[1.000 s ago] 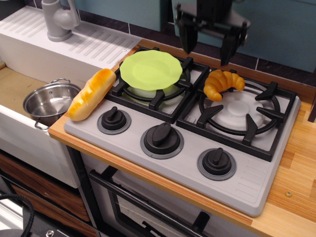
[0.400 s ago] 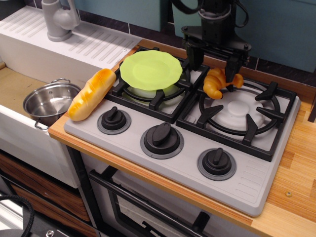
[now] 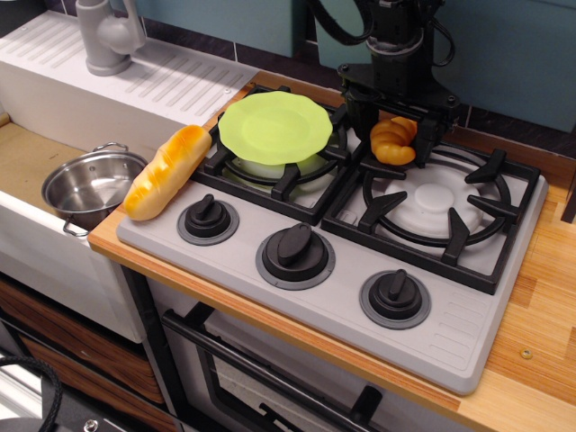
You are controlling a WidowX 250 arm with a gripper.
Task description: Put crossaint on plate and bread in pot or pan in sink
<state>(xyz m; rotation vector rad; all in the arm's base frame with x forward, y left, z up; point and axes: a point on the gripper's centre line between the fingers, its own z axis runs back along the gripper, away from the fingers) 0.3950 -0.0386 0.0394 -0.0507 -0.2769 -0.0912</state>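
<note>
The crossaint (image 3: 394, 142), glossy golden-orange, lies on the back left part of the right burner grate. My gripper (image 3: 392, 128) has come down over it, with one black finger on each side pressing against it, so it is shut on the crossaint, which still sits low on the grate. The lime-green plate (image 3: 274, 126) rests on the left burner, just left of the gripper. The bread (image 3: 167, 171) lies at the stove's left edge, leaning toward the sink (image 3: 27, 153). The steel pot (image 3: 90, 184) stands in the sink, beside the bread.
A grey faucet (image 3: 108, 36) and white ribbed drainboard (image 3: 171, 81) sit behind the sink. Three black knobs (image 3: 295, 247) line the stove front. Raised black grates (image 3: 450, 202) cover both burners. A wooden counter (image 3: 540, 297) runs along the right.
My gripper dropped from above the back of the stove onto the crossaint and its fingers closed in on it. The crossaint turned and now looks narrower. Plate, bread and pot have not moved.
</note>
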